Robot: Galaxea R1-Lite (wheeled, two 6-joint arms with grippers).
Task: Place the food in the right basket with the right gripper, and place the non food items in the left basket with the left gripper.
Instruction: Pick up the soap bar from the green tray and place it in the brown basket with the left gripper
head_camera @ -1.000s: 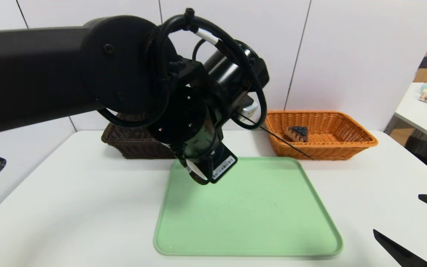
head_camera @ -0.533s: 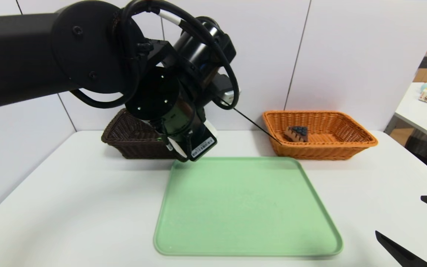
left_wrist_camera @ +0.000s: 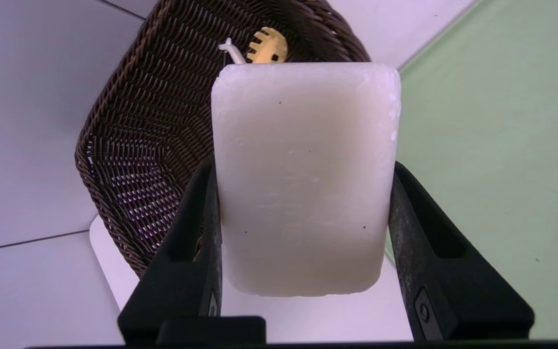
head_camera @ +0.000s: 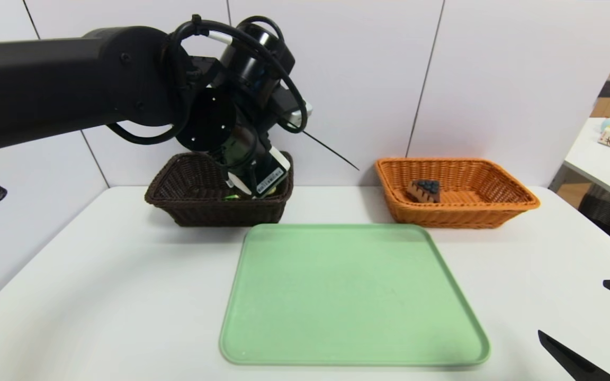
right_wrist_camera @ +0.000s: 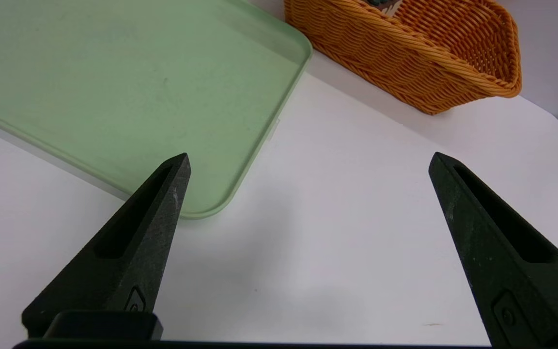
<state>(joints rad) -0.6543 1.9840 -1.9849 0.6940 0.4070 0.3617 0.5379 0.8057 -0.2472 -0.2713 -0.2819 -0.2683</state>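
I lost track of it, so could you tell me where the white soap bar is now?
The white soap bar is clamped in the left pincer, held above the dark brown basket at the table's far left.

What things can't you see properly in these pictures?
- Head view: the left gripper and what it holds are hidden behind the arm's own wrist.
- Left wrist view: the white soap bar blocks most of the yellow toothed thing in the brown basket; what it is stays unclear.
- Right wrist view: the orange basket wall hides the cake slice, cut off by the edge.
- Head view: right gripper partly off-frame.
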